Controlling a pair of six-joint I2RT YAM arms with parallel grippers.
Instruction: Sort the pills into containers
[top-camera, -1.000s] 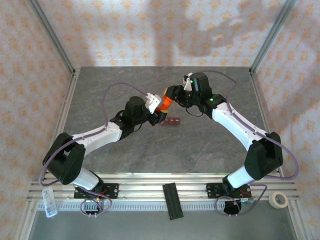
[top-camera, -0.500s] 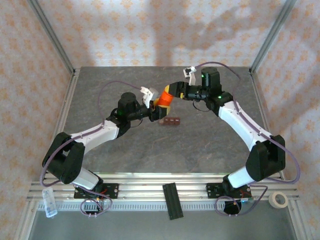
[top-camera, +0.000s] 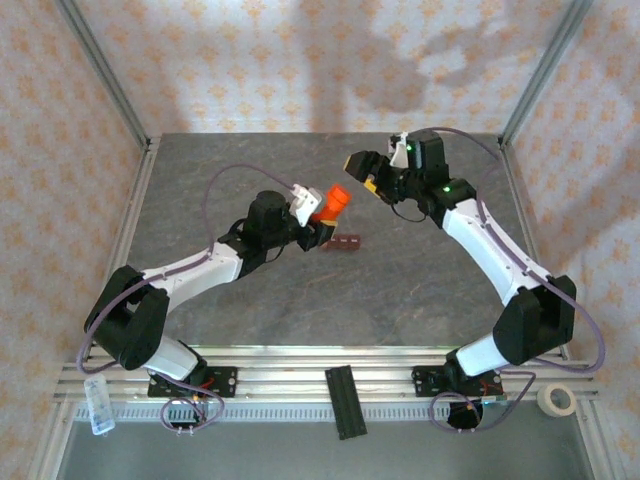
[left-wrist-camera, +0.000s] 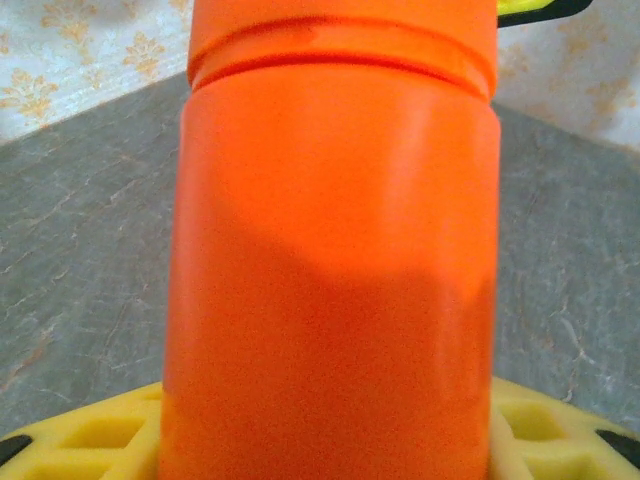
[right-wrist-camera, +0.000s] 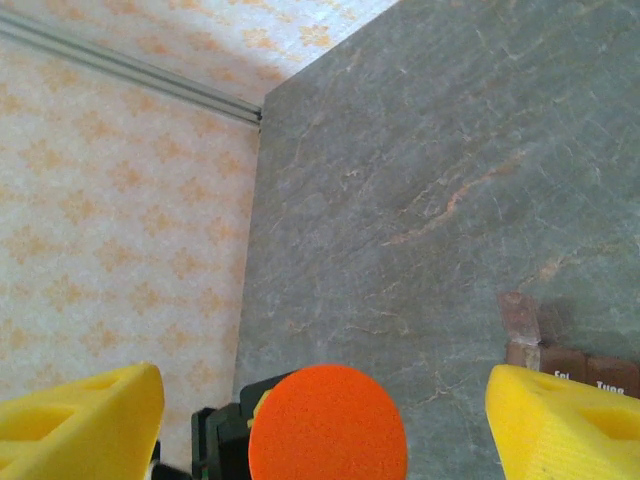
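From above, the left hand (top-camera: 320, 212) grips an orange bottle (top-camera: 334, 197); the containers (top-camera: 345, 242) lie on the bench (top-camera: 300, 300) just beside it, and the right hand (top-camera: 362, 170) gapes empty, clear of the bottle. Left wrist: the bottle (left-wrist-camera: 335, 270) sits clamped between yellow pads (left-wrist-camera: 90, 440). Right wrist: the pads (right-wrist-camera: 75, 425) stand wide apart, with the containers (right-wrist-camera: 560, 362) on the bench near one of them.
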